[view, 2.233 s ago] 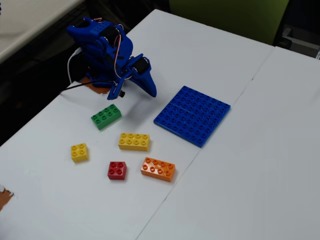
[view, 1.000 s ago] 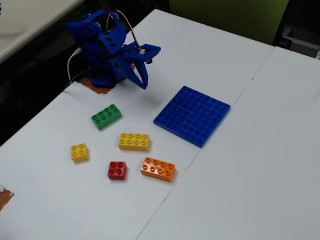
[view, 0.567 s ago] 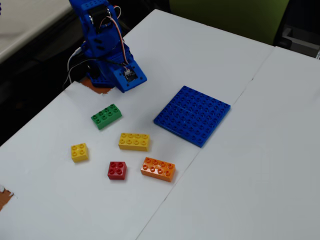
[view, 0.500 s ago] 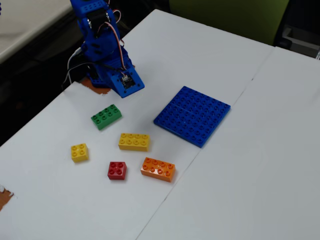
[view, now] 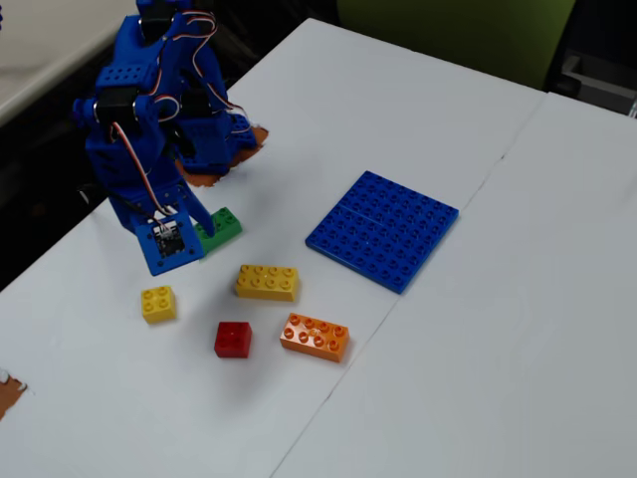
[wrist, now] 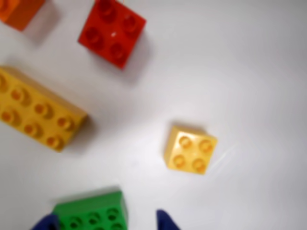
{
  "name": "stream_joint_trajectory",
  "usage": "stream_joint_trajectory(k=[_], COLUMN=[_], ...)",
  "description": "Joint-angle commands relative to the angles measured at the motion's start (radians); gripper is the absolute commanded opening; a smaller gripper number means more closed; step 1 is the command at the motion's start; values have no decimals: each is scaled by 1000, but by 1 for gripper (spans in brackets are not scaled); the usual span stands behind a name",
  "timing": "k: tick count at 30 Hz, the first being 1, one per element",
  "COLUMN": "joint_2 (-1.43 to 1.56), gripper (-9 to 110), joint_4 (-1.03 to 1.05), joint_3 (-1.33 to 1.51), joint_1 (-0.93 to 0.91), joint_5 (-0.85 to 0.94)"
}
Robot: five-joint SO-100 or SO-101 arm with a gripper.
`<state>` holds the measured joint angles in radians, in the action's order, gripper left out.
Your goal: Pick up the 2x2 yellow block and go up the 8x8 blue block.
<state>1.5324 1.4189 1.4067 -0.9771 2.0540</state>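
Observation:
The 2x2 yellow block (wrist: 190, 149) lies studs up on the white table, up and to the right of my fingertips in the wrist view. In the fixed view it (view: 158, 304) sits just below and left of the arm. My gripper (wrist: 105, 223) is open and holds nothing, and its two blue fingertips show at the bottom edge on either side of a green brick (wrist: 91, 213). In the fixed view the gripper (view: 192, 237) hangs over the table beside that green brick (view: 221, 228). The 8x8 blue block (view: 383, 229) lies flat to the right, out of the wrist view.
A red 2x2 brick (wrist: 112, 32) (view: 233, 340), a long yellow 2x4 brick (wrist: 36, 110) (view: 267, 282) and an orange brick (wrist: 19, 12) (view: 315, 337) lie near the yellow block. The table's left edge runs close behind the arm's base.

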Motion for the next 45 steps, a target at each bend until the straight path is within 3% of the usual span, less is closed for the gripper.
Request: stream_joint_trajectory(k=[1,9,31,45], joint_2=[-63,-238,-512,-549], gripper=[25,32,33,23], joint_4=[-17,-61,-87,-31], joint_3=[-115,-233,-468,-445], joint_1=[-26,-97,-195,-166], joint_5=[20,120,285,252])
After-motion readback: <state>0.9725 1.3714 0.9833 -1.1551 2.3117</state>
